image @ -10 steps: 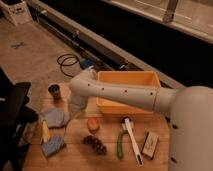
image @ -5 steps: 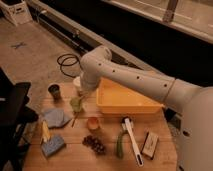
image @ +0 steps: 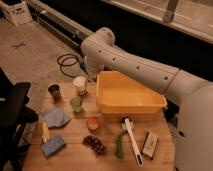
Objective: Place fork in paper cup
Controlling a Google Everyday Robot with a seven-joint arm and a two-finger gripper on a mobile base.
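The gripper [image: 89, 75] was positioned just behind the paper cup [image: 79, 84] with jaws fully closed, presumably to align a release over its mouth; the fork was not discernible, so retention remained unconfirmed.

My one camera sits high by the arm's [image: 135, 65] base, looking steeply down over the table [image: 75, 147], fairly near. The gripper is in view at the arm's far end.

Dim room — concrete floor [image: 30, 55], wooden table [image: 80, 158]
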